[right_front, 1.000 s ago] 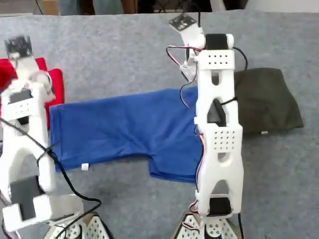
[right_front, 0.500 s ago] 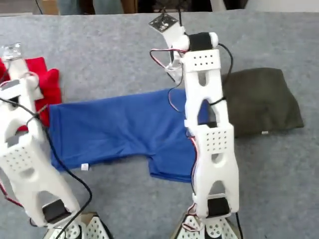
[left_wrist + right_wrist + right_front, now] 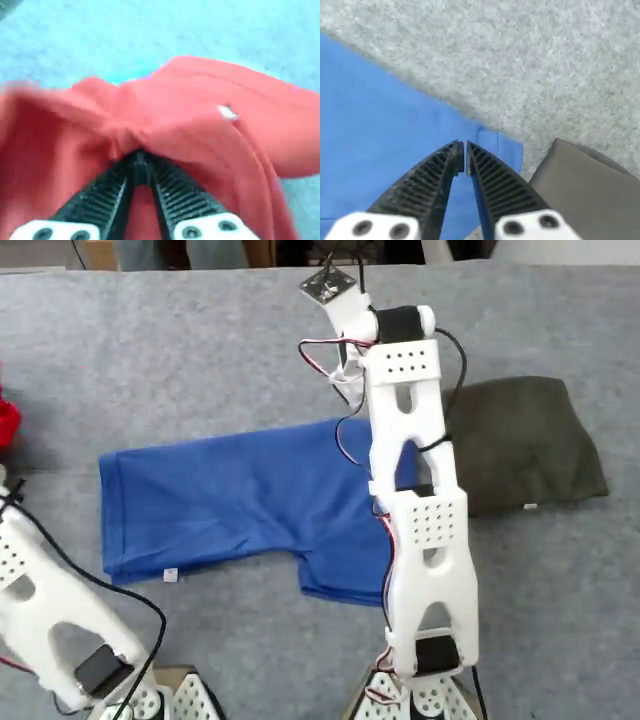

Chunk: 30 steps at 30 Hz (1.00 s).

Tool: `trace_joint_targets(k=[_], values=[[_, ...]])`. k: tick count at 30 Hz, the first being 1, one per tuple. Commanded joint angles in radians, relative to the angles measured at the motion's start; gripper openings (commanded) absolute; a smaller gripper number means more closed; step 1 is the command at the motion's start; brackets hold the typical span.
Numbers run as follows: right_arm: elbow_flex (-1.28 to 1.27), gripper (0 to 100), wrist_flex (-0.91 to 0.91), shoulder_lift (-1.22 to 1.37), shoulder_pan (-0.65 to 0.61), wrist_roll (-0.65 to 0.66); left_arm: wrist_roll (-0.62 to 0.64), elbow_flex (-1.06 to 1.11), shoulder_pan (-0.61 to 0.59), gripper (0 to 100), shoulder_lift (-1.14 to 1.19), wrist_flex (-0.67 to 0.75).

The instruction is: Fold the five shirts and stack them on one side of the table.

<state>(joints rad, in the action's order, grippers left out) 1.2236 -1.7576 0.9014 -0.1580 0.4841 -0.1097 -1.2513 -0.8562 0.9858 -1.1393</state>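
Left fingers (image 3: 114,194) tight on red shirt (image 3: 200,100), its small white tag (image 3: 227,113) unreadable

Light falls soft and even from above in the high view, and the grey table (image 3: 200,340) shows no glare. My right arm casts only a faint shadow on the blue shirt (image 3: 230,500). The dark shirt (image 3: 530,440) has a thin shade along its lower edge. At my left wrist the red shirt (image 3: 200,110) is smeared with blur, while my left claw (image 3: 142,162) looks crisp. At my right wrist, my right claw (image 3: 465,150) is evenly lit, its ridges clear.
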Motion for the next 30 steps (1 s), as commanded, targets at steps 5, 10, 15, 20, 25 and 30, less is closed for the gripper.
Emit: trace_joint_targets(k=[5,10,15,20,25,30], values=[[0.053,2.1,-0.009,-0.061,-0.006,-0.009,-0.043,-0.179,0.114,3,0.041,-0.224],[0.051,2.1,-0.009,-0.122,-0.002,-0.009,-0.046,-0.374,0.225,3,0.041,-0.41],[-0.048,2.3,-0.009,-0.185,-0.002,-0.003,-0.049,-0.412,0.348,3,-0.009,-0.571],[-0.24,2.2,-0.002,-0.251,0.021,0.0,-0.026,-0.328,0.361,3,-0.029,-0.624],[-0.305,2.2,0.041,-0.219,0.084,0.032,-0.025,-0.147,0.361,3,-0.029,-0.624],[-0.302,2.2,0.04,-0.188,0.13,0.034,-0.025,0.107,0.375,3,-0.127,-0.626]])
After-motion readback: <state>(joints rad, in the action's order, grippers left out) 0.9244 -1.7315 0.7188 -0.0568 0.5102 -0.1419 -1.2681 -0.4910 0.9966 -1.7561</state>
